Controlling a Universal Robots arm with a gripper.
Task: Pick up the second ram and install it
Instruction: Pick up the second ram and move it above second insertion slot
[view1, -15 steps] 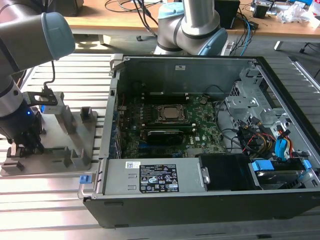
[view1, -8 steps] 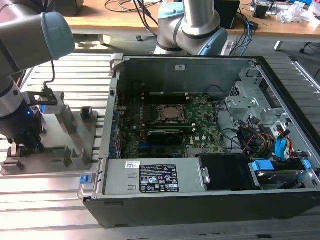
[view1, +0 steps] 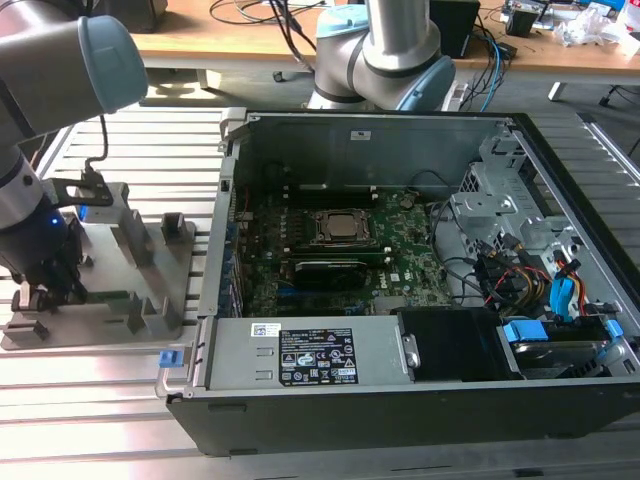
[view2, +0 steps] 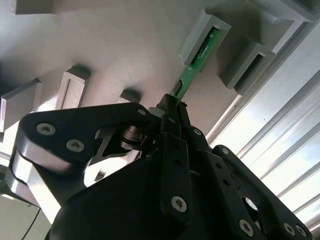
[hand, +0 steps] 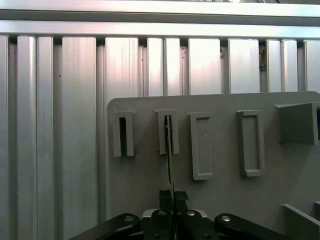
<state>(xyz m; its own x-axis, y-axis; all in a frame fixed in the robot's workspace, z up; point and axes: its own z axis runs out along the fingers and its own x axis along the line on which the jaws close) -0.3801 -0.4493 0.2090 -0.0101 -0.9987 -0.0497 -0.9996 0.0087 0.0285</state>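
The second ram (view2: 194, 67) stands on edge on the grey tray (view2: 110, 45). Its far end sits in a slotted post (view2: 194, 37), and its near end is pinched between the closed fingers of the gripper (view2: 173, 107). The tray lies on the slatted table, on the exterior view's left of the open computer case (view1: 330, 365).

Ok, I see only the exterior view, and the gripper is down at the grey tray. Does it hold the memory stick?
Observer: Yes. In the second wrist view the gripper is shut on the green memory stick.
Operator: Is it lifted out?
Observer: No, its far end sits in a slotted post of the tray.
Operator: Any sticks in the posts beside it?
Observer: In the first wrist view the posts beside it look empty.
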